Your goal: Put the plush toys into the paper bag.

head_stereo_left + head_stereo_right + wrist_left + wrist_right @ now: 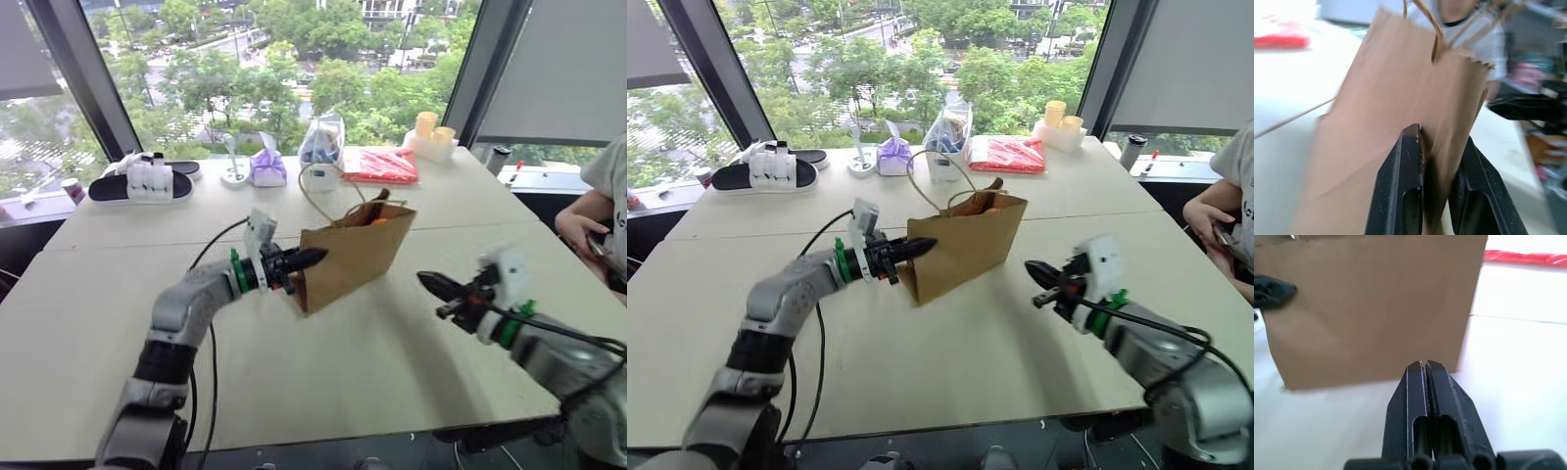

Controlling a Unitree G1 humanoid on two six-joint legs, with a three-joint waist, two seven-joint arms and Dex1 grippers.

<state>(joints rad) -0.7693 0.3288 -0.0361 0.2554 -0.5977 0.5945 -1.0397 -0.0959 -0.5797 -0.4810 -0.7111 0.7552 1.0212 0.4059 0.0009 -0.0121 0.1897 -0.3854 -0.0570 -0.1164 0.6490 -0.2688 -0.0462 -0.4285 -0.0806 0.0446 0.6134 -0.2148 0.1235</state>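
Observation:
The brown paper bag (359, 257) stands upright in the middle of the table, its string handles (318, 196) looping up. A bit of an orange plush toy (378, 221) peeks out of its open top. My left gripper (315, 258) reaches in level from the left and is shut on the bag's near left edge; in the left wrist view the paper fold (1436, 161) sits pinched between the two fingers. My right gripper (423, 280) hovers to the right of the bag, apart from it, shut with nothing in it, pointing at the bag's side (1371, 308).
Along the far edge of the table lie black-and-white sandals (142, 182), a purple pouch (267, 169), a clear plastic bag (321, 147), a red packet (381, 165) and yellow cups (432, 136). A person's arm (588, 223) rests at the right edge.

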